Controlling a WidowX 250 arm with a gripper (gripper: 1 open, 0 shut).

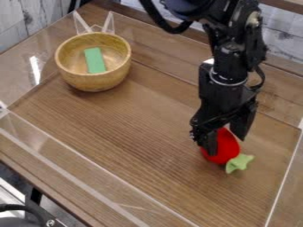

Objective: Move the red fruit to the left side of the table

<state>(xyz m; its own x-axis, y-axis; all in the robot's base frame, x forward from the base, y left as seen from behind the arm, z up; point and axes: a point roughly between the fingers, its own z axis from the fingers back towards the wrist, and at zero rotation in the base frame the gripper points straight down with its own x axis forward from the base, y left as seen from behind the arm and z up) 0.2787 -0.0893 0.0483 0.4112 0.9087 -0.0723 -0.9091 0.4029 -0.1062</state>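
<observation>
The red fruit (222, 147) lies on its side near the right edge of the table (119, 124), its light green leafy cap pointing to the lower right. My gripper (221, 137) points straight down right over it, open, with one black finger on each side of the fruit's red body. The fingers partly cover the fruit's upper half. Whether the fingers touch the fruit cannot be made out.
A round wooden bowl (71, 76) holding a flat green block (94, 60) stands at the back left. Low clear plastic walls (288, 164) edge the table on all sides, the right one close to the fruit.
</observation>
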